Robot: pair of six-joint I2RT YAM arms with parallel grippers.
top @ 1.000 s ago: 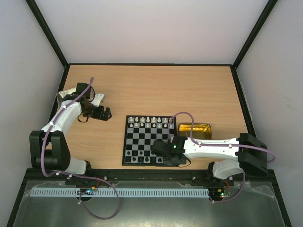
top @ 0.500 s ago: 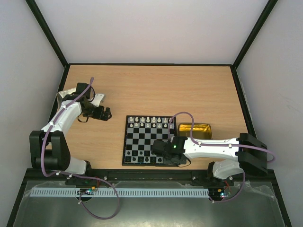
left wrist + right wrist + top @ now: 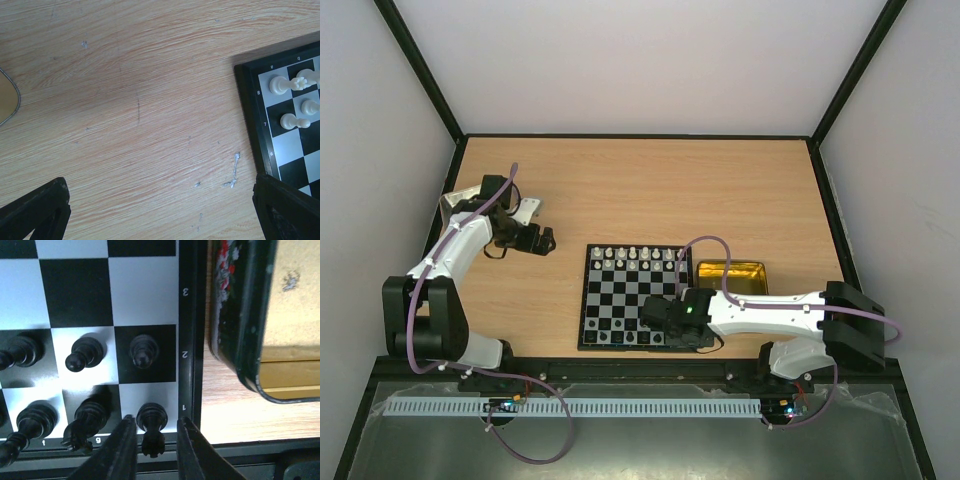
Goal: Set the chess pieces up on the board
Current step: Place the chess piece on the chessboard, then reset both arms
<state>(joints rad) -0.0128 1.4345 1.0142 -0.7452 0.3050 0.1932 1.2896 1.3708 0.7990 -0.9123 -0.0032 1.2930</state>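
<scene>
The board (image 3: 620, 298) lies in the middle of the table, with white chess pieces (image 3: 633, 256) along its far rows and black ones (image 3: 610, 338) along the near rows. My right gripper (image 3: 656, 318) hangs low over the near right corner. In the right wrist view it (image 3: 155, 421) is slightly open around a black rook (image 3: 151, 416) that stands on the white corner square; the right finger is clear of it and the left finger (image 3: 122, 440) is very close. My left gripper (image 3: 548, 240) is wide open over bare wood left of the board (image 3: 247, 110).
A gold tin (image 3: 731, 275) sits just right of the board, its dark wall (image 3: 240, 315) close beside my right fingers. Black pawns (image 3: 86, 352) and a knight (image 3: 90, 417) stand left of the rook. A gold lid (image 3: 6, 100) lies at the far left.
The right jaws have parted a little around the rook. Neither arm has visibly moved.
</scene>
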